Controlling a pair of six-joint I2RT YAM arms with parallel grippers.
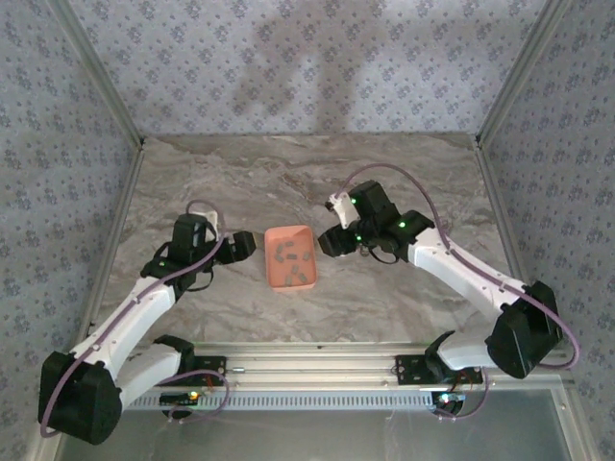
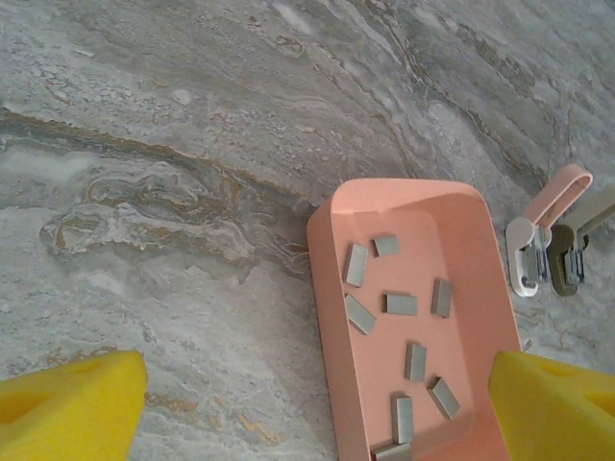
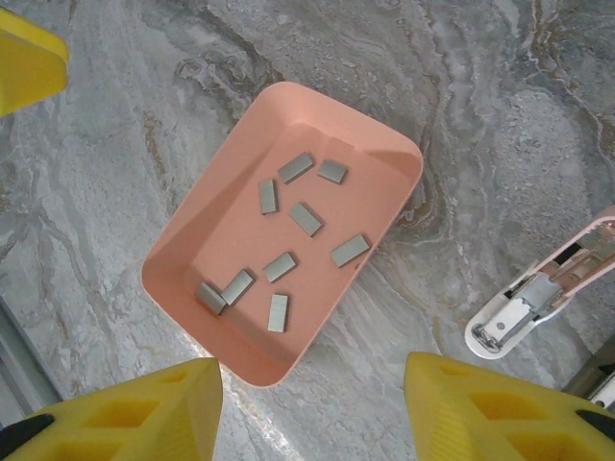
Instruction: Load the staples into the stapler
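Staples (image 3: 306, 218), dark grey strips: loose in salmon rectangular tray (image 3: 231, 216) | pink-white mini stapler (image 3: 538, 298): on marble desk (image 3: 500, 115), right of tray | left fingers (image 2: 67, 403): apart, empty | right fingers (image 3: 125, 413): apart, empty

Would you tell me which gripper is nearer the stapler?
Right. The right gripper sits close beside the stapler; the left gripper is across the salmon tray from it.

Staples (image 3: 306, 218): nine short grey strips, loose and flat at mixed angles, on the floor of the salmon tray (image 3: 207, 206).
Stapler (image 3: 519, 312): hinged open, white base with the metallic channel exposed, pink arm raised. It is on the marble beside the tray, not touching it.
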